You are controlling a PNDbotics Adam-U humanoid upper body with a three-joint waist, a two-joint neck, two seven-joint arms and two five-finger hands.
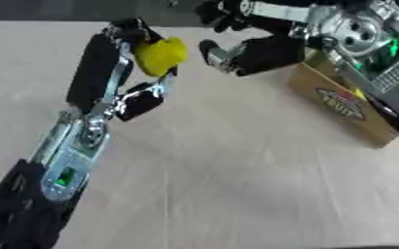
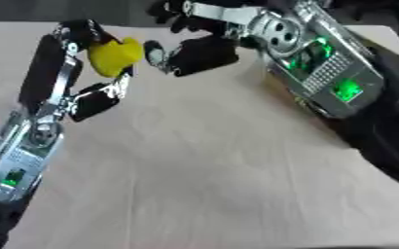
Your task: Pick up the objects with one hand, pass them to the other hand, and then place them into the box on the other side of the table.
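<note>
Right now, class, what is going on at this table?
The robot's left hand holds a yellow object up above the cloth-covered table, its fingers curled round it. The right hand has reached in from the other side and sits just beside the object without touching it, so a handover looks close but is not yet done. A cardboard box waits on the robot's right side, partly hidden under the right arm.
</note>
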